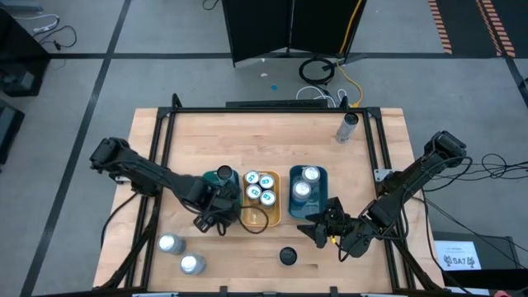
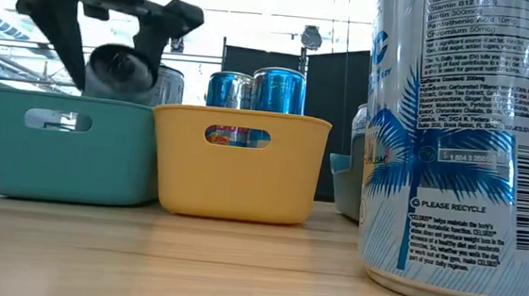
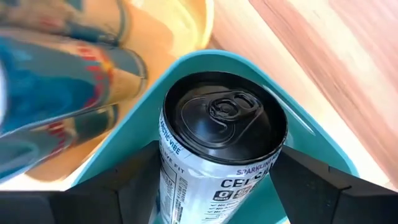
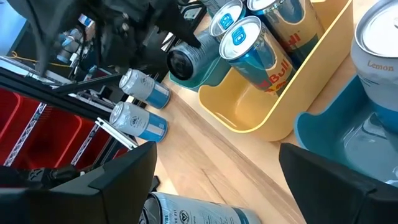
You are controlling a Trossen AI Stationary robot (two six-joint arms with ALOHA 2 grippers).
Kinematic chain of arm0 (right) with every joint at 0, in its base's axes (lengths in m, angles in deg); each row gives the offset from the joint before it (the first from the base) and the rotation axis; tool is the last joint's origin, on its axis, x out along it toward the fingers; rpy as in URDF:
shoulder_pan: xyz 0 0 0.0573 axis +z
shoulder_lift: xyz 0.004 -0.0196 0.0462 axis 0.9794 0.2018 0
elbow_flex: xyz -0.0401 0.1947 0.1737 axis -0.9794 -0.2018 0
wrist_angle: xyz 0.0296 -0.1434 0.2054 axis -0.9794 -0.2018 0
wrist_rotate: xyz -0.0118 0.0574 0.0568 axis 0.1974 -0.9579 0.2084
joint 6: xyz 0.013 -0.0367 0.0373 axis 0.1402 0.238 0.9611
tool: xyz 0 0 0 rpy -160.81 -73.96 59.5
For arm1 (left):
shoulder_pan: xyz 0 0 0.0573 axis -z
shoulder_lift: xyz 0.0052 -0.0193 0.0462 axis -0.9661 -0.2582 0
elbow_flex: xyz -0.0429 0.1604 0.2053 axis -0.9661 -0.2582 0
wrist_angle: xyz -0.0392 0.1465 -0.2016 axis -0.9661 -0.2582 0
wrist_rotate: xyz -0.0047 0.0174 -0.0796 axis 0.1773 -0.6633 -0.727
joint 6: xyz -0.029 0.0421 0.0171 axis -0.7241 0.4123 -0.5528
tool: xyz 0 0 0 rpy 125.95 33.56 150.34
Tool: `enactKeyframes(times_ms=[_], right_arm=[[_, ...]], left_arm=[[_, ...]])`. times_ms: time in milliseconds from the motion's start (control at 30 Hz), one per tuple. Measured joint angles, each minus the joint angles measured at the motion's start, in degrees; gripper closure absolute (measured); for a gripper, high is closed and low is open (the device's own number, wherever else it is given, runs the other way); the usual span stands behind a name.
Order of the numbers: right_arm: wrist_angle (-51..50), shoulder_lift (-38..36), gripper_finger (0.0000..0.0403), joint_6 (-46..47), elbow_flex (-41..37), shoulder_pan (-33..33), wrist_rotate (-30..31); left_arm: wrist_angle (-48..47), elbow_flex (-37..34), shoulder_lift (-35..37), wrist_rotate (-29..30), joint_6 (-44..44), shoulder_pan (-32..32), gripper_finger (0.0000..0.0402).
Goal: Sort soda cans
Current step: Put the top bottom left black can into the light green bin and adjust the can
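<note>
My left gripper (image 1: 216, 196) is shut on a black-topped white soda can (image 3: 217, 143) at the teal tray (image 1: 206, 180), and also shows at the low view's upper left (image 2: 114, 23). The yellow-orange tray (image 1: 272, 216) holds four blue-topped cans (image 1: 259, 187) standing upright. Two silver-topped cans (image 1: 306, 183) stand in the blue tray (image 1: 323, 202). My right gripper (image 1: 320, 228) is open and hangs near the table's near edge, beside a black-topped can (image 1: 287, 256) standing on the wood, seen large in the low view (image 2: 454, 144). Two silver cans (image 1: 180, 253) stand near the table's near left corner. My left gripper pinches the black-topped can by its upper side wall (image 3: 180, 186), one finger (image 3: 124, 186) on either side. The can sits tilted, its black top (image 2: 115, 68) above the teal tray's rim (image 2: 70, 100). The tray wall hides its lower end.
One more can (image 1: 347, 128) is at the table's far right, close to the black frame rail. Bare wood lies along the left side and the near edge between the loose cans. Cables and a dark stand are on the floor beyond the far edge.
</note>
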Motion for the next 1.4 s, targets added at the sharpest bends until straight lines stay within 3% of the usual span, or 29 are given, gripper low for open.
enactKeyframes(times_ms=[800,1100,1400], right_arm=[[0.0,0.0,0.0071,-2.8,0.0,0.0,0.0],[-0.1,0.0,0.0071,-3.0,0.0,0.0,0.0],[-0.1,0.0,0.0071,-3.0,0.0,0.0,0.0]], left_arm=[[-3.5,0.0,16.2,4.4,-25.5,0.0,0.0120],[0.9,0.0,26.7,14.9,-35.6,0.1,0.0120],[-1.9,-1.7,34.5,23.3,-51.0,2.4,0.0120]])
